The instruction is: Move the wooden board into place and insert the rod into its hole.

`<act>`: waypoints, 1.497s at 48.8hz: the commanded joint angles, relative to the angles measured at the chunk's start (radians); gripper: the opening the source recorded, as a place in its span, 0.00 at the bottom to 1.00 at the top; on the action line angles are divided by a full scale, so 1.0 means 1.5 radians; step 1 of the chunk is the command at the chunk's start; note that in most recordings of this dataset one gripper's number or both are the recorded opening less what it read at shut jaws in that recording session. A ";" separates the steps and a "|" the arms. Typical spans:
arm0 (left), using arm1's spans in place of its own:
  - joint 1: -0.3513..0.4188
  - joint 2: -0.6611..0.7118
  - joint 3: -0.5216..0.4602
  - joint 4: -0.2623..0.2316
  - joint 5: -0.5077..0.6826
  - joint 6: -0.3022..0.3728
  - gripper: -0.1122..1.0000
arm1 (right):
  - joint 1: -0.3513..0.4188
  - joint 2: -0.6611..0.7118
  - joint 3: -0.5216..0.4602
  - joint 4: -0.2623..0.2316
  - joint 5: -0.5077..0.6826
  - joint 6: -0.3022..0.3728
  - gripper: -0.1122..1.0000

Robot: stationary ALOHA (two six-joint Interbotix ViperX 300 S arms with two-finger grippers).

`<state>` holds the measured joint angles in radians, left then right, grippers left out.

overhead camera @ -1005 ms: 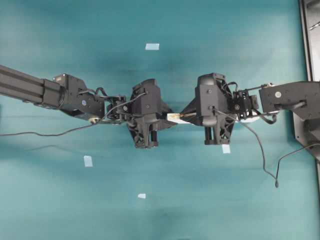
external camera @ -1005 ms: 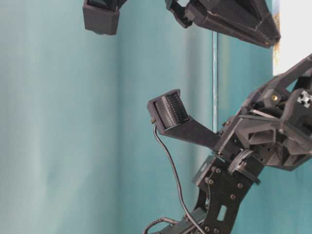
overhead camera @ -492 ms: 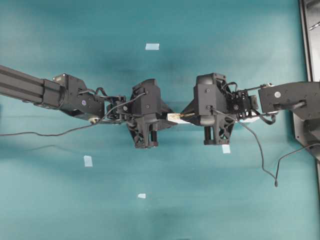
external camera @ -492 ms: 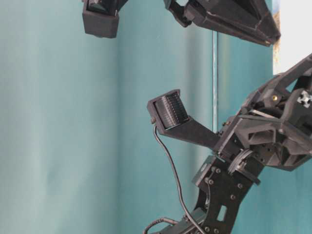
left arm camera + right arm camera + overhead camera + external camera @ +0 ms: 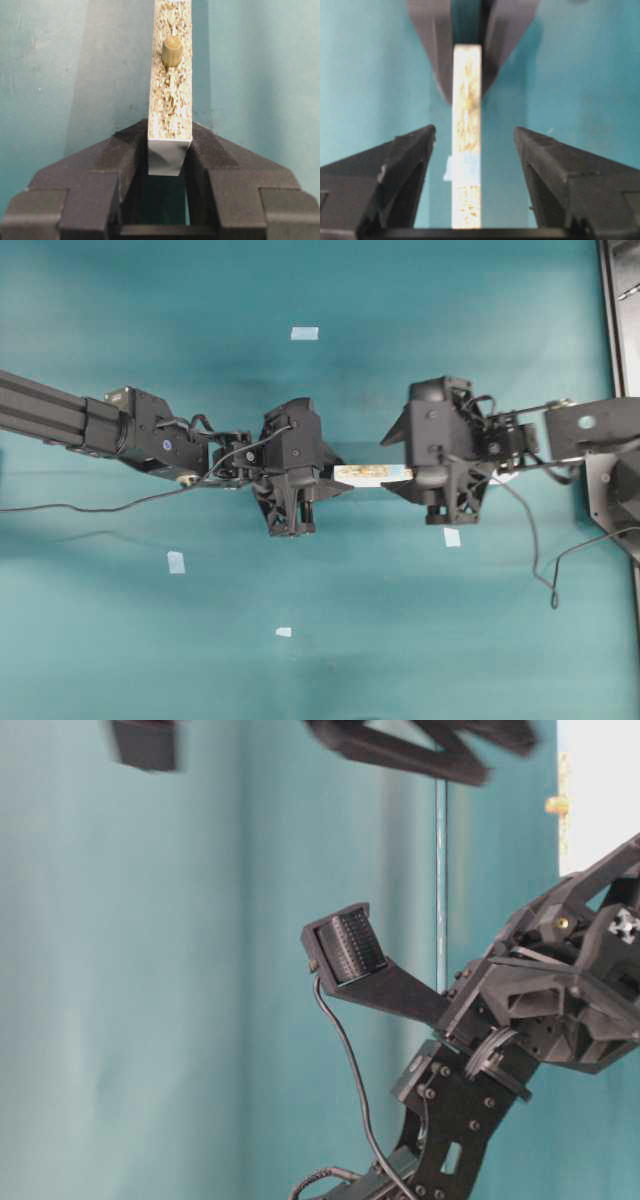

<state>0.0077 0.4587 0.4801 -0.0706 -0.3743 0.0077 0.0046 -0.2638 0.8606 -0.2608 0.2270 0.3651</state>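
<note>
The wooden board [image 5: 170, 100] is a narrow speckled strip. My left gripper [image 5: 170, 136] is shut on its near end, and in the overhead view this gripper [image 5: 332, 478] holds the board [image 5: 370, 474] level between the two arms. The rod [image 5: 171, 51], a short beige dowel, stands seated in the board's face. My right gripper [image 5: 475, 131] is open, one jaw on each side of the board [image 5: 466, 105] without touching it. A light-blue tape patch [image 5: 465, 167] shows on the board. In the overhead view the right gripper [image 5: 392, 465] is over the board's middle part.
Pale tape squares lie on the teal table at the back [image 5: 304, 333], front left [image 5: 176, 561], front middle [image 5: 284, 632] and under the right arm [image 5: 452, 537]. A black frame [image 5: 615, 340] runs along the right edge. The table-level view shows black arm parts [image 5: 520, 1010] and part of the board with the rod.
My right gripper has drawn back to the right, with its jaws apart. More of the board shows between the arms. The left gripper has not moved.
</note>
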 commanded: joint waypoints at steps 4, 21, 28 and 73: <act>-0.001 -0.016 0.004 0.000 0.013 0.000 0.29 | 0.002 -0.060 -0.016 -0.002 0.038 0.000 0.76; -0.001 -0.016 0.005 0.000 0.022 0.001 0.56 | -0.009 -0.176 -0.007 -0.003 0.061 0.000 0.76; -0.001 -0.018 0.004 0.000 0.033 0.002 0.83 | -0.011 -0.204 0.010 -0.003 0.053 0.000 0.76; 0.006 -0.244 0.140 0.000 0.084 0.004 0.85 | -0.010 -0.289 0.167 -0.002 -0.114 0.001 0.75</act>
<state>0.0138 0.1427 0.6918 -0.0690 -0.2424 0.0107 -0.0107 -0.6872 1.1091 -0.2623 0.0798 0.3651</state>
